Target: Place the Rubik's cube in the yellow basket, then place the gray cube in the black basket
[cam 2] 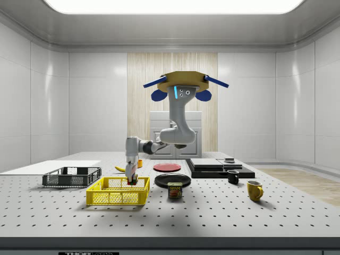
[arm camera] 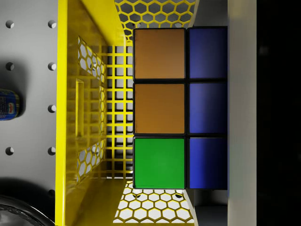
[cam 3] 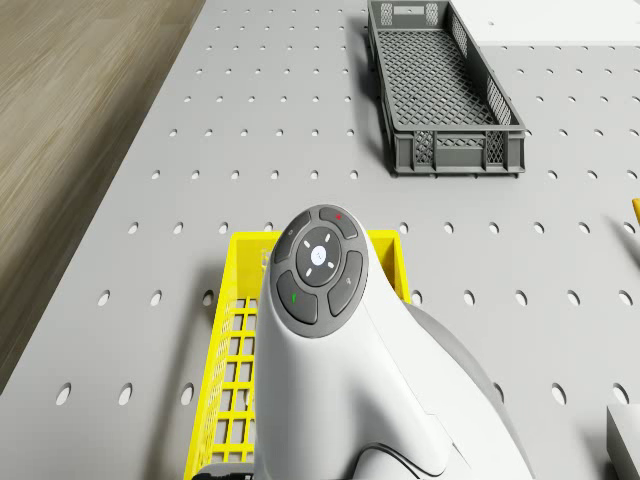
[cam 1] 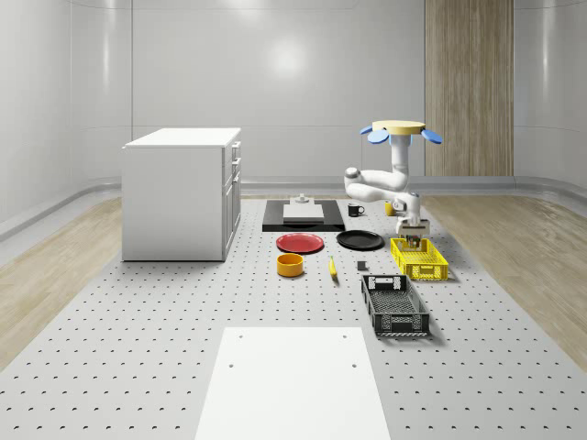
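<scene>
While the drone (cam 1: 398, 130) is hovering above the far end of the yellow basket (cam 1: 419, 258) in the whole-scene view, its arm is bending down so that the end effector (cam 1: 415, 241) is reaching into that basket's far end. The black basket (cam 1: 394, 305) is lying just nearer the camera on the counter (cam 1: 165, 312), with a red plate (cam 1: 300, 243), a black plate (cam 1: 359, 240) and an orange bowl (cam 1: 290, 265) lying towards the view's left

Seen from the side, the drone (cam 2: 184, 87) is floating in the air and the end effector (cam 2: 130, 179) is dipping inside the yellow basket (cam 2: 117, 192) at its right-hand end; the black basket (cam 2: 71, 177) is sitting further to the side view's left, and a Spam can (cam 2: 175, 190) is standing just right of the yellow one

From the drone, the arm is covering most of the yellow basket (cam 3: 228, 340), with the black basket (cam 3: 440, 88) lying beyond

At the wrist, the Rubik's cube (arm camera: 181, 108) is sitting clamped between the fingers, hanging over the yellow basket's mesh floor (arm camera: 115, 113)
</scene>
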You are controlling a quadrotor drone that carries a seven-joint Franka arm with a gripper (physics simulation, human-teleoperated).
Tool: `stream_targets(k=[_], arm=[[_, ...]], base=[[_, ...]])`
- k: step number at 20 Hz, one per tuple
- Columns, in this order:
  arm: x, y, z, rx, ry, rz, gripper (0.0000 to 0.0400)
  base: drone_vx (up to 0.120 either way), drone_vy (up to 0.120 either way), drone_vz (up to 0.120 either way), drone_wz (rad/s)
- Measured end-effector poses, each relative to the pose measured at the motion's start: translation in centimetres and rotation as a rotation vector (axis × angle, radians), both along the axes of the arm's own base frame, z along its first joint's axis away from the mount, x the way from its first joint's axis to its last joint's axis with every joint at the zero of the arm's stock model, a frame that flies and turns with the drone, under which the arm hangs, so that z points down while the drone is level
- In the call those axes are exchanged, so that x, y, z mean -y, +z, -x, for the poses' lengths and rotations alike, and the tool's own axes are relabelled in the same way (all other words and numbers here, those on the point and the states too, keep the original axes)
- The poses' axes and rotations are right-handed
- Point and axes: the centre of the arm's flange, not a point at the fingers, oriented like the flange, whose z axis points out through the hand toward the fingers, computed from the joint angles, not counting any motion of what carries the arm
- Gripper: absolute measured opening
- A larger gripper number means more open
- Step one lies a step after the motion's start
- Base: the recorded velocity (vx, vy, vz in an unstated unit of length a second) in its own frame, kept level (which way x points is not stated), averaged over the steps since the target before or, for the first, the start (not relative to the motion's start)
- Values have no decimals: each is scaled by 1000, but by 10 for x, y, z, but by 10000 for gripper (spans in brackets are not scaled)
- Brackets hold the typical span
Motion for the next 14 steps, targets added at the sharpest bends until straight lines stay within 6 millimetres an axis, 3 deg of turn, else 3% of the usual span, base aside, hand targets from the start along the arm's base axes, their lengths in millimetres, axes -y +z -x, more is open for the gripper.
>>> stream_targets(k=[14], arm=[[0, 51, 0, 0, 0, 0, 336]], base=[[0, 0, 0, 0]])
